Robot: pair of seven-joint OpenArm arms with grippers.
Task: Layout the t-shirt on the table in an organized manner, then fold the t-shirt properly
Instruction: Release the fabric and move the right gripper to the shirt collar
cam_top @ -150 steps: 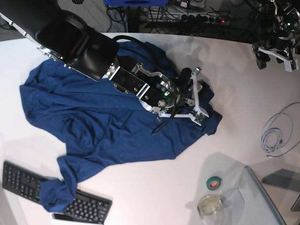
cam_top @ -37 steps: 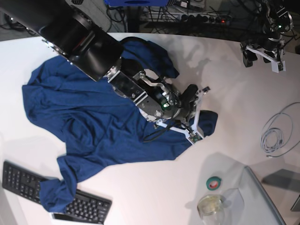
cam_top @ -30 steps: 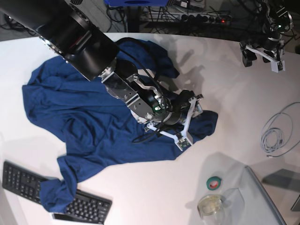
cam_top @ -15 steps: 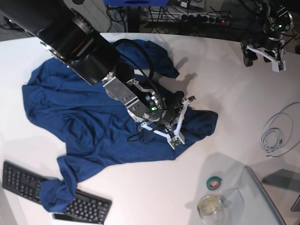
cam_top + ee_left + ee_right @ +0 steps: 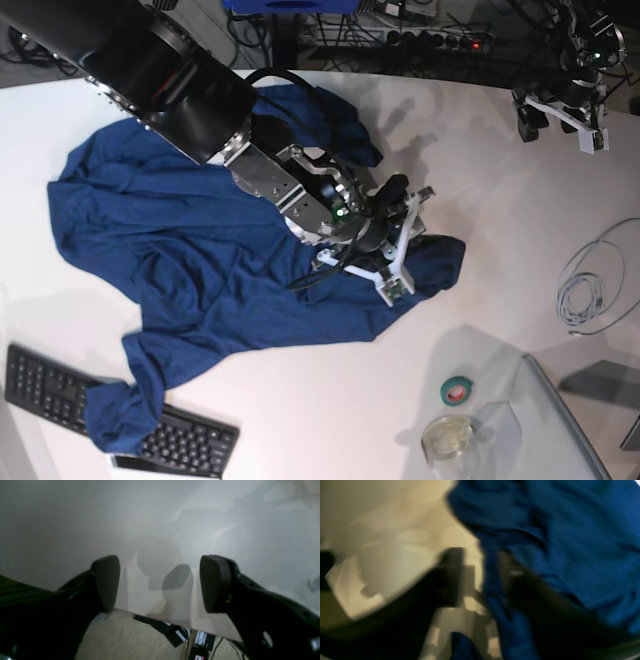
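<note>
The dark blue t-shirt (image 5: 180,240) lies crumpled across the left and middle of the white table (image 5: 500,200), one end draped over the keyboard. My right gripper (image 5: 408,243) hovers at the shirt's right edge, its white-framed fingers spread, so it is open. In the blurred right wrist view, an edge of the t-shirt (image 5: 570,530) runs between the dark fingers of the right gripper (image 5: 482,580). My left gripper (image 5: 560,108) is at the far right corner. The left wrist view shows the left gripper (image 5: 160,582) open over the bare table (image 5: 100,517).
A black keyboard (image 5: 60,395) sits at the front left edge. A green tape roll (image 5: 458,391) and a clear cup (image 5: 450,437) stand at the front right beside a grey glassy panel (image 5: 570,430). A coiled white cable (image 5: 590,280) lies at the right.
My right gripper dipped toward the front left over the shirt's right edge, then came back up to the right. The shirt's corner barely shifted. The left arm moved a little.
</note>
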